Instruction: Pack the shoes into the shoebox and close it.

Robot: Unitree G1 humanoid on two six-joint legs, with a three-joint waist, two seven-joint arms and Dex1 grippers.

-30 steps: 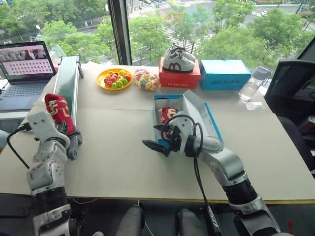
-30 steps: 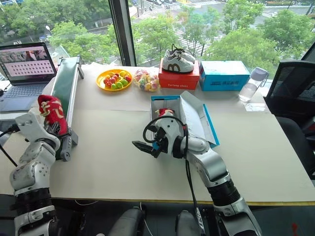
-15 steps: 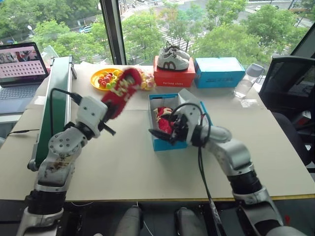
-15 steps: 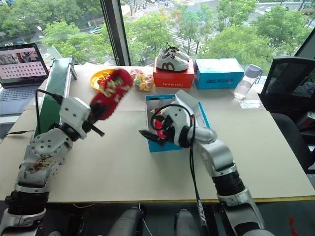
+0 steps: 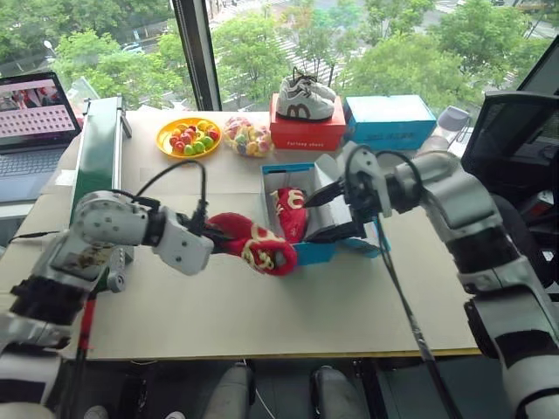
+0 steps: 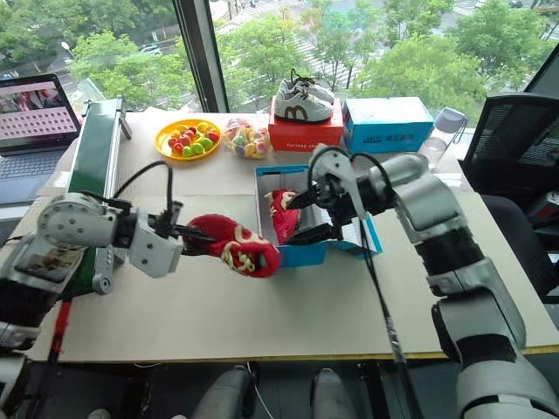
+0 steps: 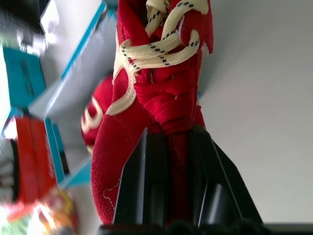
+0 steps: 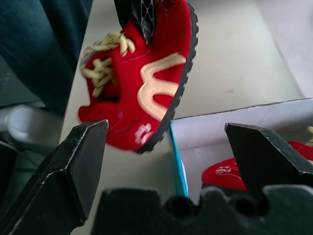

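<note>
Carrying the second shoe [image 5: 253,247] clamped in the left gripper [image 5: 210,234] at frame centre toward the shoebox [image 5: 301,253] (right gripper [image 5: 336,212] wide, empty); next, pass it to the right gripper.

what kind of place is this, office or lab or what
Probably an upper-floor office or demo room: a big window looks down on treetops and a street, a laptop sits beside the work table, and an office chair stands alongside.
</note>
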